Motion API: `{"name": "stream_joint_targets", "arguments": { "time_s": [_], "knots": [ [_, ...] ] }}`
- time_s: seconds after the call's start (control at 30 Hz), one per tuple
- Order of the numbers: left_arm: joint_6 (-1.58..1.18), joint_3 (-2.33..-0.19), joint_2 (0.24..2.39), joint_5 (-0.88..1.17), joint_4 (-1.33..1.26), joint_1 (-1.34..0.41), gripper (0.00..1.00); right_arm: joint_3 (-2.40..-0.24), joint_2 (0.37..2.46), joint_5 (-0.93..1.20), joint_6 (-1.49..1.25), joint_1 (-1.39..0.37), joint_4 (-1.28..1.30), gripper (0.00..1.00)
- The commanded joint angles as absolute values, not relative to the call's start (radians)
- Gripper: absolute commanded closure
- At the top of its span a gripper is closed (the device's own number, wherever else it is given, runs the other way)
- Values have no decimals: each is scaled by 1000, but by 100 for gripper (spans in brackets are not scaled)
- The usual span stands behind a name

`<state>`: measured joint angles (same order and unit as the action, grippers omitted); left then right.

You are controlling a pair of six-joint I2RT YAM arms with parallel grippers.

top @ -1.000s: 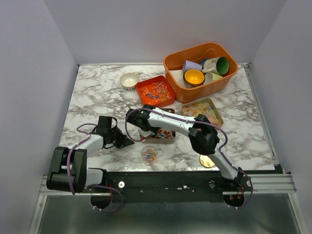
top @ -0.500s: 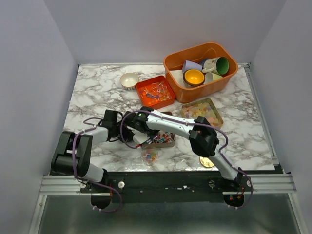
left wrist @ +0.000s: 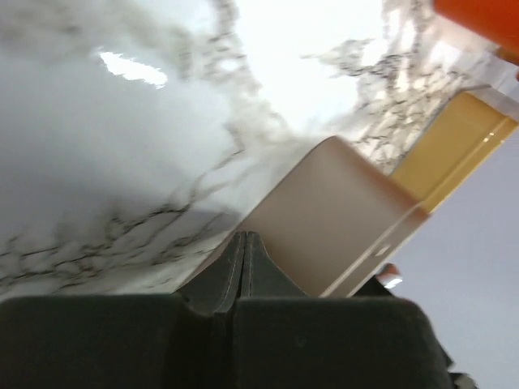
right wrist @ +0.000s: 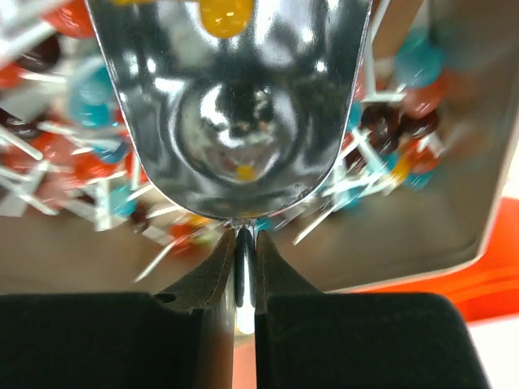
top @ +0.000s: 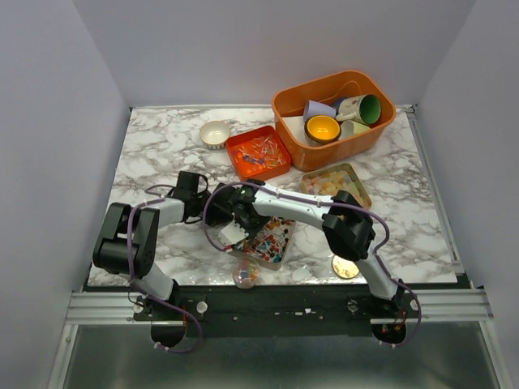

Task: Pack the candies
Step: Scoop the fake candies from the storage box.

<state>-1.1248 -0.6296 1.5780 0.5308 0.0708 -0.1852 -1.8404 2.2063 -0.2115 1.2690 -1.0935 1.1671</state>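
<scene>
An open tan tin [top: 280, 258] of bright wrapped candies [top: 268, 240] lies askew near the front edge. My right gripper [top: 237, 224] is shut on the handle of a shiny metal scoop [right wrist: 227, 105], which it holds over those candies [right wrist: 409, 69]; its jaws [right wrist: 245, 235] pinch the thin handle. Yellow candies lie at the scoop's far end. My left gripper [top: 202, 205] is shut and empty, its tips [left wrist: 245, 237] against the tin's tan outer wall [left wrist: 332, 219]. A small clear cup [top: 246, 274] holding a few candies stands at the table's near edge.
A red tin [top: 259, 152] of wrapped candies and a gold tin [top: 334, 185] of pastel gummies lie behind. An orange bin [top: 366, 138] holds coloured cups at the back right. A white bowl [top: 215, 132] and a round gold disc [top: 345, 267] also sit on the table.
The tan tin has slid toward the near edge and turned askew, and the clear cup has shifted nearer too. My left gripper moved right to the tin. My right gripper moved nearer with the scoop.
</scene>
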Motion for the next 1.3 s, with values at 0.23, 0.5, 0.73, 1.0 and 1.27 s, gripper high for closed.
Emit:
{"name": "stream_joint_targets", "arguments": {
  "time_s": [0.23,0.5,0.73,1.0,1.27],
  "knots": [
    [-1048,-732,1603,632,129,-88,100,-1805,2112,67,1278,-908,985,99],
    [-930,-871,1609,676,211,-9,100,-1815,2045,138,1284,-859,1000,99],
    [-761,-927,1537,666,372,89,100,-1749,1925,150,1276,-848,1014,99],
    [-660,-847,1404,627,414,112,100,-1717,1807,89,1344,-850,1117,99],
    [-713,-736,1233,548,342,147,96,-1640,1717,-98,1457,-908,1227,99]
  ]
}}
